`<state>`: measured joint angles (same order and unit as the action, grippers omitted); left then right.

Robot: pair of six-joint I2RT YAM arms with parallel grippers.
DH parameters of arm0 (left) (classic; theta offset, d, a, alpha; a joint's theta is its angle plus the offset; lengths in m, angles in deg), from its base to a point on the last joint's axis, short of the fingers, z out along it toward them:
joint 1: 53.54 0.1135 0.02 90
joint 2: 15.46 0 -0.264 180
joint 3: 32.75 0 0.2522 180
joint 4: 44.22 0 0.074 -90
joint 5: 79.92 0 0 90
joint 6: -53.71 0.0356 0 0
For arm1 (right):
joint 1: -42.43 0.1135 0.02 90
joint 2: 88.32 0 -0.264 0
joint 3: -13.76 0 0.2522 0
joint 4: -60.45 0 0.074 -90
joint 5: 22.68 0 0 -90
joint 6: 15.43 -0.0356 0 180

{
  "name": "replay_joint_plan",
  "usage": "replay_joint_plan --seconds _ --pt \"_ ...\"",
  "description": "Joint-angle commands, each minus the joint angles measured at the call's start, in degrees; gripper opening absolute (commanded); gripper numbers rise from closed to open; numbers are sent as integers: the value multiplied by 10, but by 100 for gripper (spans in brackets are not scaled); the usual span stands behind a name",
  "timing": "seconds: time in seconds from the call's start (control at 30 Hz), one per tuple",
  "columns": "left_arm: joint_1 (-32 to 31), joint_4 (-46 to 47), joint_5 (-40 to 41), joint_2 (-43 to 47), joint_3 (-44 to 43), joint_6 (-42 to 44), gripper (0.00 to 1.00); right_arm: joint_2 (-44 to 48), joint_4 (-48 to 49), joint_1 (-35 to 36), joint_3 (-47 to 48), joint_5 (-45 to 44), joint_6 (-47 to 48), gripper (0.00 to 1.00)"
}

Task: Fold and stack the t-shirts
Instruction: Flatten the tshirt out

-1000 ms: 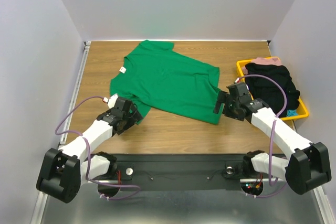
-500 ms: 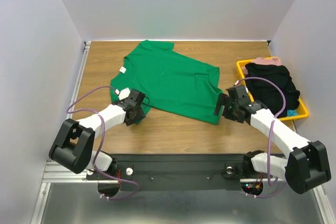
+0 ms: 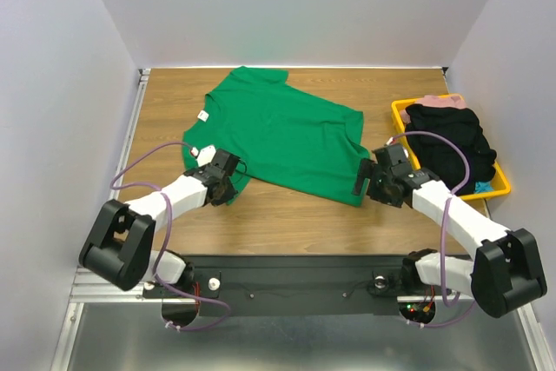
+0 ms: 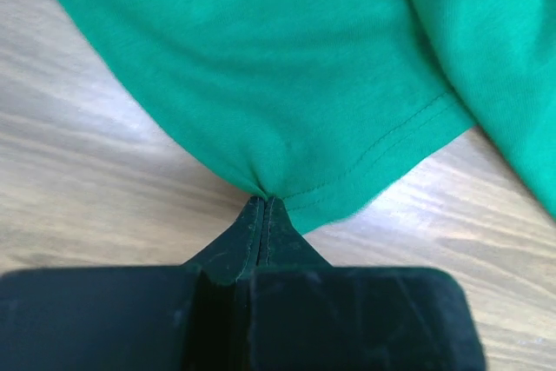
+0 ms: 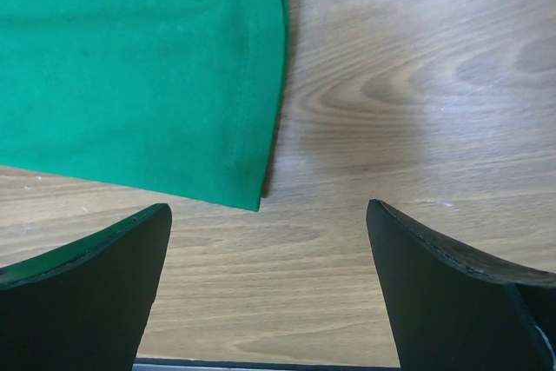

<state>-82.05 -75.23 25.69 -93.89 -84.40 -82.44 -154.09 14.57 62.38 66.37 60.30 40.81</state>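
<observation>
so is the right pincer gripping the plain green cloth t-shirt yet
No, the right pincer is wide open, and the plain green cloth t-shirt's corner lies flat on the wooden table.

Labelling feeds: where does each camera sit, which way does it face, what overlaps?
Top: above, behind the robot, looking down on table, shirt, tray; both arms show.
Left wrist: on left arm, looking along shut jaws pinching the shirt's edge.
Right wrist: on right arm, looking past open jaws at a shirt corner.
Shared: all see the shirt.
</observation>
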Motion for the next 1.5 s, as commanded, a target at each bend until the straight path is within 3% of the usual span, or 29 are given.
replay_joint_plan --seconds 0.0,0.17,0.47,0.63,0.73,0.8,0.87,0.9,1.17,1.3,1.47 --pt "-3 -8 31 67 24 -4 0 -15 22 33 -7 13 -29 100" --pt "-2 -8 57 174 32 -17 0 -71 67 58 -10 15 -66 93" --pt "-2 -63 125 322 23 -66 0 -115 102 70 -9 -2 -96 51" --pt "-2 -74 156 396 9 -79 0 -143 104 72 -11 -18 -106 51" --pt "-2 -88 179 422 -2 -97 0 -148 104 73 -9 -12 -108 44" --pt "-2 -87 188 430 -10 -100 0 -141 104 75 -10 -10 -108 28" --pt "-2 -89 195 438 -20 -104 0 -112 102 76 -11 -11 -98 6" --pt "-2 -90 198 439 -24 -105 0 -96 101 77 -11 -13 -96 1" --pt "-2 -40 191 471 -101 -69 0 78 32 76 72 -60 -45 0" --pt "-2 10 185 488 -178 -29 0 130 -14 76 192 -116 -9 0" --pt "-2 73 163 481 -292 46 0 169 -44 76 319 -123 25 0"
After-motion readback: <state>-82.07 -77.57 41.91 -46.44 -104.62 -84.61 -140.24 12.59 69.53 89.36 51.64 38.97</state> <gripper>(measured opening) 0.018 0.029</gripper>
